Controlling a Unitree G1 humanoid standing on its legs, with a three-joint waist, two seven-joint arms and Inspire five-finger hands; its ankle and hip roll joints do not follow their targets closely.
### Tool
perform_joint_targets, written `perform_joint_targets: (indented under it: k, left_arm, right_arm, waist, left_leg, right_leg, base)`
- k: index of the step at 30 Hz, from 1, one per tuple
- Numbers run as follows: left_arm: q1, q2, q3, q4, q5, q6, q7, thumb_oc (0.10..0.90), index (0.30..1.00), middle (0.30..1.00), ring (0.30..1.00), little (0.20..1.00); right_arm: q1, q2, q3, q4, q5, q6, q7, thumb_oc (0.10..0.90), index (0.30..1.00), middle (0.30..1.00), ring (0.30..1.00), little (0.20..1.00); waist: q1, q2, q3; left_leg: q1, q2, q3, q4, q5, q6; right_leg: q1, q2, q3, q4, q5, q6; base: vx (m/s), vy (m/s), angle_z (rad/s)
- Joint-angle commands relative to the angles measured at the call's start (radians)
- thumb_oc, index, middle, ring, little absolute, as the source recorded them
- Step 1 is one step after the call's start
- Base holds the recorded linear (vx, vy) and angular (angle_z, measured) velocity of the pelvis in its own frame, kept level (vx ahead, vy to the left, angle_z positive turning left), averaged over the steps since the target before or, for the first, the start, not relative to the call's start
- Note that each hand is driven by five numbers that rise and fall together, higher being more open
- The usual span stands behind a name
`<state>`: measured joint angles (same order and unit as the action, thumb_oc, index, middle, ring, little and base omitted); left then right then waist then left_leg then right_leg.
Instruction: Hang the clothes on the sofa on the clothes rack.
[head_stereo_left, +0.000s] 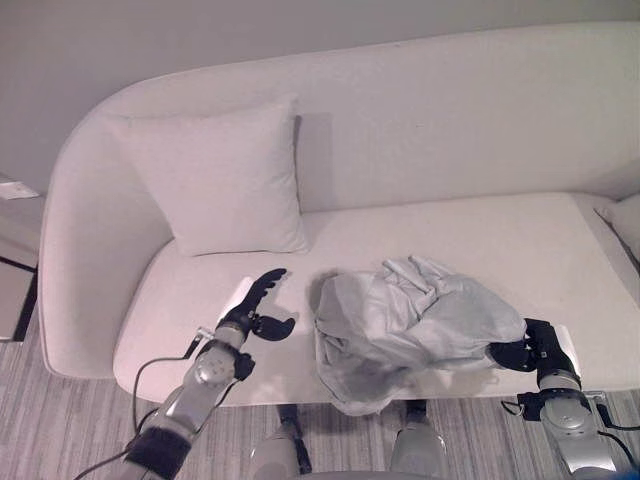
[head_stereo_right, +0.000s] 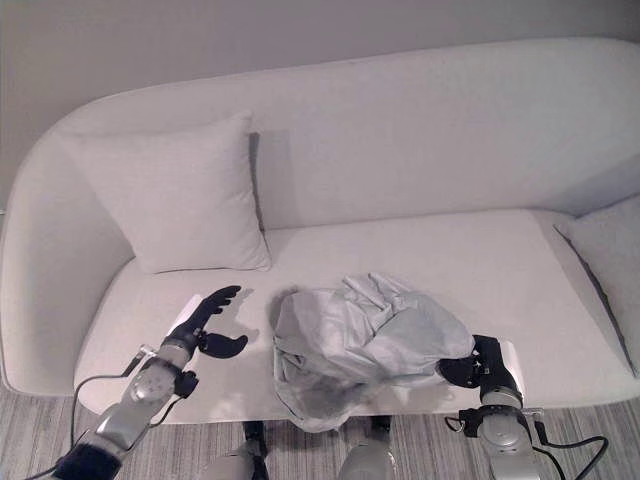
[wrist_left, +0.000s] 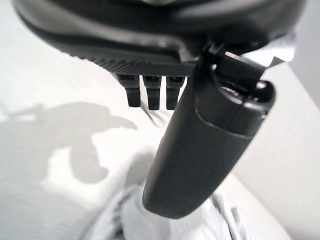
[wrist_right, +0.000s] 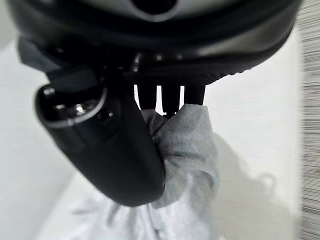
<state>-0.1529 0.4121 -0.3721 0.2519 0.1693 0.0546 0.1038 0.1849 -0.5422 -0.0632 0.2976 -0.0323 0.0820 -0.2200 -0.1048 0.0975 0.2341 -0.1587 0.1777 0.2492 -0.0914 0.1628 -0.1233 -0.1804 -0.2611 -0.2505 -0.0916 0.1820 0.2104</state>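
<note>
- Sofa (head_stereo_left: 480, 250): pale, spans both eye views; front seat edge nearest, bearing everything else.
- Garment (head_stereo_left: 410, 325): grey, crumpled in a heap on the seat front, one fold drooping over the edge; still on the sofa, no rack in sight.
- Pillow (head_stereo_left: 225, 180): leans upright in the left corner, well apart from the heap; second cushion (head_stereo_right: 610, 260) at the right end.
- Right hand (head_stereo_left: 530, 350): at the heap's right edge, fingers and thumb pinched on a fold, as seen in the right wrist view (wrist_right: 187, 145).
- Left hand (head_stereo_left: 255, 305): hovers just beside the heap's left edge, fingers spread wide, holding nothing.
- Step, by judgement: gathering the garment, half secured.
- Next, likely: close left hand on the near fold, then lift with both, clear of the seat.
</note>
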Motion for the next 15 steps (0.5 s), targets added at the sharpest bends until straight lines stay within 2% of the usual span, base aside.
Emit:
perform_joint_targets:
  k: [1,6,15]
  left_arm:
    - [-0.175,0.025,0.03,0.013,0.065,-0.038,0.061,0.8,0.9,0.9,0.9,0.9]
    - [-0.308,-0.013,-0.059,0.153,0.126,-0.017,0.09,0.8,0.9,0.9,0.9,0.9]
    - [-0.411,-0.045,-0.111,0.311,0.171,0.003,0.145,0.8,0.9,0.9,0.9,0.9]
  right_arm:
    - [-0.045,-0.023,-0.047,-0.088,-0.019,-0.073,-0.052,0.4,0.3,0.3,0.3,0.3]
    - [0.001,-0.018,-0.011,-0.093,-0.002,-0.085,-0.049,0.4,0.3,0.3,0.3,0.3]
    - [0.011,-0.022,0.08,-0.109,0.028,-0.118,-0.034,0.4,0.3,0.3,0.3,0.3]
  waist:
    - [0.003,-0.05,0.09]
    - [-0.04,-0.068,0.123]
    - [-0.065,-0.106,0.151]
  left_leg:
    - [0.054,0.095,0.031,0.004,-0.06,-0.078]
    - [0.017,0.125,0.056,0.004,-0.038,-0.086]
    - [-0.031,0.186,0.097,0.004,-0.01,-0.111]
  right_leg:
    - [-0.022,0.012,0.006,0.004,-0.033,0.003]
    - [-0.089,0.036,0.039,0.004,-0.025,-0.002]
    - [-0.181,0.083,0.067,0.004,-0.015,-0.005]
  base:
    - [-0.06,-0.04,-0.16]
    - [-0.06,-0.075,-0.23]
    - [-0.03,-0.075,-0.16]
